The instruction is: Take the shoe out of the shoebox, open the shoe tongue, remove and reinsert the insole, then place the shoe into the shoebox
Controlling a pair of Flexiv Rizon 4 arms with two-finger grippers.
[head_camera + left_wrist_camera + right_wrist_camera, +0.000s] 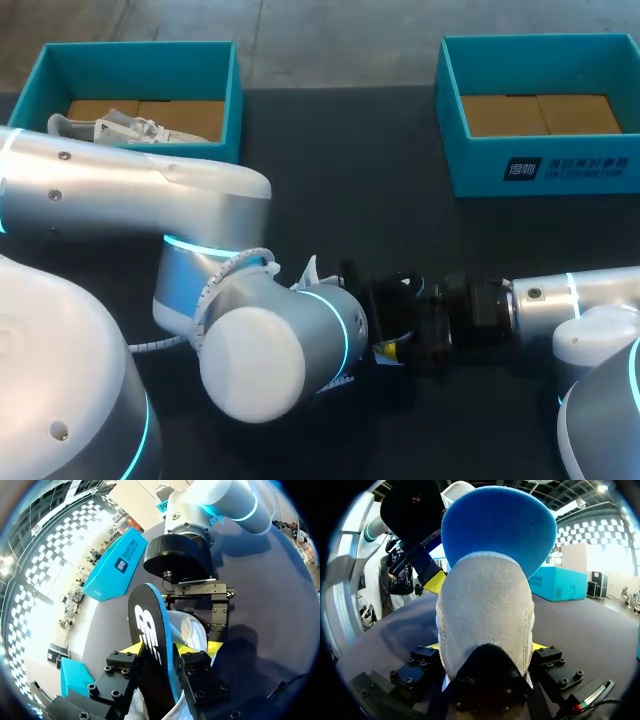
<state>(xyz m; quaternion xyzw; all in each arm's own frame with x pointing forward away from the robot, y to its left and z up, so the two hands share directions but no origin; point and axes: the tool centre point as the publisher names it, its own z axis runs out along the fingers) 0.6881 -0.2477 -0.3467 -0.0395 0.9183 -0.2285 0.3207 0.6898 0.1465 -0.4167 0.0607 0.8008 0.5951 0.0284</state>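
The insole (150, 645) is standing half out of the shoe (485, 610), down near the front of the table (330, 190), well apart from the empty shoebox (480, 165). The left gripper (159, 651) is pinching the insole from both sides so it can slide lengthwise (out or back in, hard to say). The right gripper (485, 646) is clamping the heel, probably bracing the shoe against that pull.
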